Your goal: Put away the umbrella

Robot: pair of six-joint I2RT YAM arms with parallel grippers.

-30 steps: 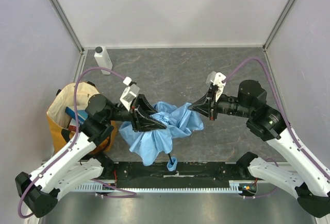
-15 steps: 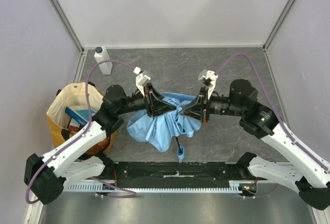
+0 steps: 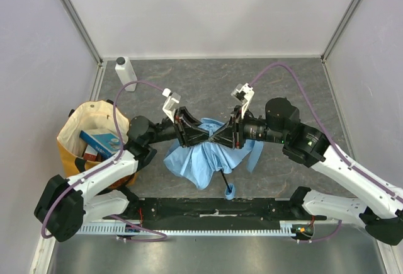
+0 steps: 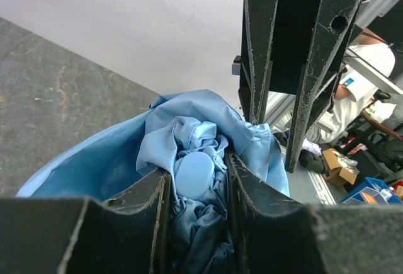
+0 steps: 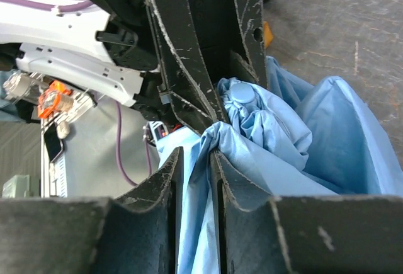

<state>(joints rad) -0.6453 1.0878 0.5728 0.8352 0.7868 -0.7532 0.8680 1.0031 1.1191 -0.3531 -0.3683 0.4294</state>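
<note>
The sky-blue umbrella hangs crumpled between both grippers above the table centre, its black shaft and blue handle pointing down toward the near edge. My left gripper is shut on bunched fabric around the round blue tip cap. My right gripper faces it tip to tip and is starting to open around a fold of the umbrella's fabric. The cap also shows in the right wrist view, with the left gripper's fingers just beyond it.
A yellow-and-cream tote bag holding a blue box stands at the left, beside the left arm. A white plastic bottle stands at the back left corner. Grey walls enclose the table on three sides.
Both grippers have moved inward and met over the table centre, gathering the umbrella fabric between them. The umbrella has shifted right, and its handle has moved right along the near edge.
</note>
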